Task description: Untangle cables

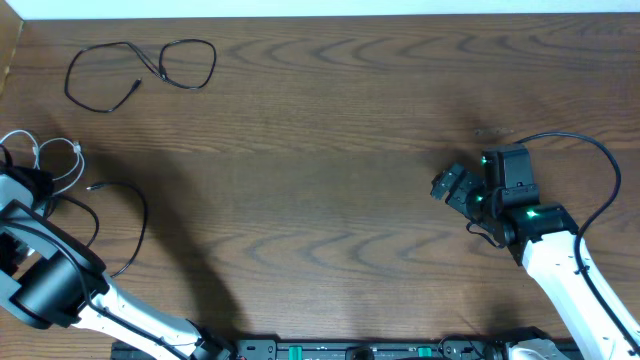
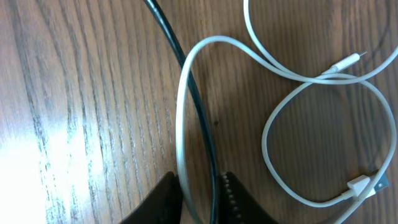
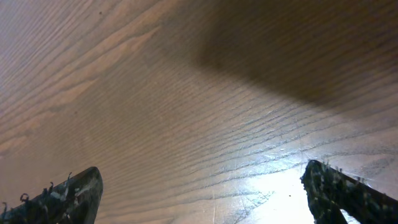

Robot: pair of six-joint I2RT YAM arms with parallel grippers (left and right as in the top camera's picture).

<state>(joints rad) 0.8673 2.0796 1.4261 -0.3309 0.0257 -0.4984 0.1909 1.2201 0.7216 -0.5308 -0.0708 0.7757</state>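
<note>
Closing around white cable [image 2: 179, 124] and black cable [image 2: 168, 31] together, left end effector [image 2: 198, 182] not yet clenched on both; right end effector [image 3: 202, 193] released over surface [image 3: 186, 93].

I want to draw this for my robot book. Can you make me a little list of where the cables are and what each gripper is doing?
left gripper: fingers close on either side of two strands; firm pinch unclear
white cable: looped on the table, one strand between the left gripper's fingers
black cable: beside that strand, between the same fingers
second black cable: alone, top left in the overhead view
right gripper: open over bare wood, holding nothing
</note>
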